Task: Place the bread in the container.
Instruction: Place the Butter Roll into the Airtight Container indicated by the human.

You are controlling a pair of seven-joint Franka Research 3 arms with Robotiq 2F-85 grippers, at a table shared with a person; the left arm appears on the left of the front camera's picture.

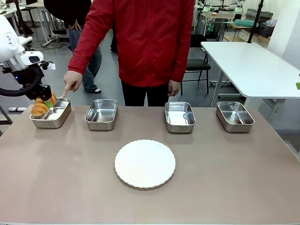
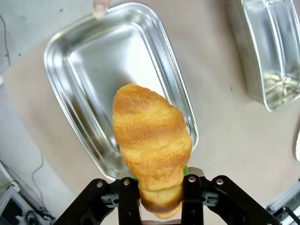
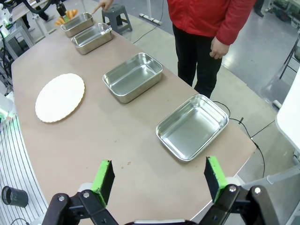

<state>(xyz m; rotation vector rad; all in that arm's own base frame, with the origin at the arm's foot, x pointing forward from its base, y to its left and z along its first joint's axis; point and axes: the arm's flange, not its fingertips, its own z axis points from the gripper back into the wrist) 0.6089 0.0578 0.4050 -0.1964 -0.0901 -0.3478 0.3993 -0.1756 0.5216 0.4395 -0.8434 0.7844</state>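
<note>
Bread (image 2: 151, 145) clamped in left gripper (image 2: 159, 187) — long axis along the fingers, above container (image 2: 84, 56); right gripper (image 3: 159, 177) apart.

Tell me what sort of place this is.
Probably a robotics lab or workshop: a left pincer holds bread over a steel container, with white work tables and office chairs behind.

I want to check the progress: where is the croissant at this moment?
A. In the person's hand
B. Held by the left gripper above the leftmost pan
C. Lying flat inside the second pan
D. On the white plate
B: the left gripper is shut on the croissant, which hangs over the leftmost pan.
</note>
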